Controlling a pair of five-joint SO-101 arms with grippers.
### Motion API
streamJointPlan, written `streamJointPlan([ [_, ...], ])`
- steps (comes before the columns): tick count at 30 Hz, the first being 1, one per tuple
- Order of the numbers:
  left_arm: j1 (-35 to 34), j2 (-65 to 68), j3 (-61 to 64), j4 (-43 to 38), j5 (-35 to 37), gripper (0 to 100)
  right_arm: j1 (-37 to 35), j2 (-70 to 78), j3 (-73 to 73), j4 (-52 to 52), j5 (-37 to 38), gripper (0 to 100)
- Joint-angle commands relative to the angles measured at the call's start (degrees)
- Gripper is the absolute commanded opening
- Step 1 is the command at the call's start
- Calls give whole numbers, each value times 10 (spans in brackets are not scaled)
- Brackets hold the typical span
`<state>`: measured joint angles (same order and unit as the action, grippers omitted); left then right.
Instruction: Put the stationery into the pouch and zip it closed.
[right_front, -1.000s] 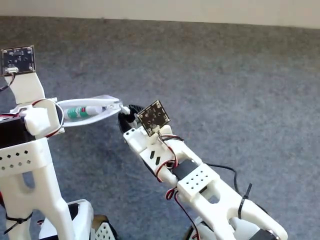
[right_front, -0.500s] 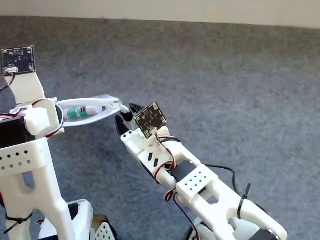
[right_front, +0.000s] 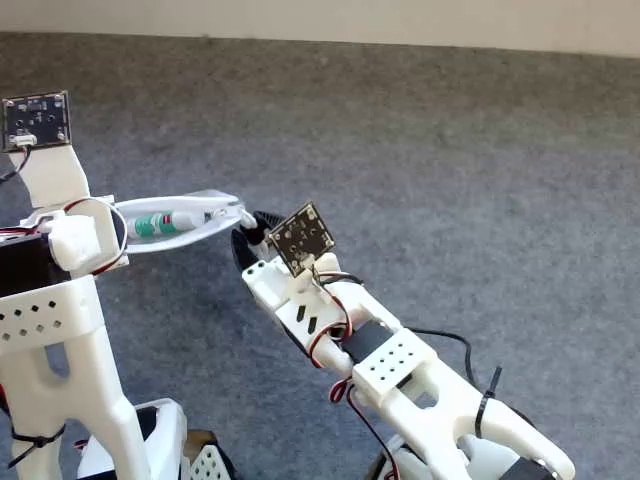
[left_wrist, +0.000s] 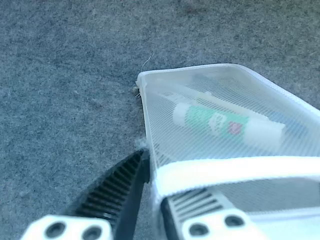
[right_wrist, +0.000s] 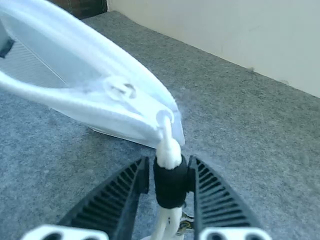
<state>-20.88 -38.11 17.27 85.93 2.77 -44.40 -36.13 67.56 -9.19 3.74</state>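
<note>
Left gripper is clenching the near end of the pouch: the black ribbed finger is sitting on one side of the white hem and the other jaw is pressing from the opposite side. In the high view the pouch is toward the left edge of the desk, running from the left arm out toward the middle. I can't tell whether its underside is touching the grey surface.

A glue stick with a green label is lying lengthwise inside the pouch, showing through the translucent mesh wall, well clear of the left gripper's jaws. A thin white item is lying alongside it, too faint to identify.

The pouch mouth is gaping, with two lips spreading apart from the slider at the far end.

Right gripper is open around the zipper pull. Both ribbed fingers are closing on its black sleeve, and the white cord is running up from there to the slider at the tip of the pouch. In the high view that gripper is sitting just beside the pouch's right end, near the desk's middle.
</note>
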Motion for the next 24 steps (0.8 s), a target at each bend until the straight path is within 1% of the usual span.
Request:
streamJointPlan([
  [1,8,-18,-7,1,-4,11,0,-25,-35,2,-1,105],
  [3,8,-18,-7,0,-4,11,7,-25,-34,2,-1,100],
  [6,8,-17,-7,-1,-4,11,23,-29,-34,2,-1,15],
  [7,8,-17,-7,-1,-4,11,27,-39,-34,2,-1,0],
  [10,8,-17,-7,-1,-4,11,30,-88,-30,5,-1,3],
  [11,8,-17,-7,-1,-4,11,30,-109,-29,16,0,3],
  [15,8,-17,-7,-2,-4,11,29,-175,-34,153,0,3],
  [17,8,-17,-7,-2,-4,11,28,-195,-34,196,0,3],
  [20,8,-17,-7,-2,-4,11,21,-204,-34,218,3,3],
  [24,8,-19,-7,-2,-4,17,1,-209,-30,243,54,3],
])
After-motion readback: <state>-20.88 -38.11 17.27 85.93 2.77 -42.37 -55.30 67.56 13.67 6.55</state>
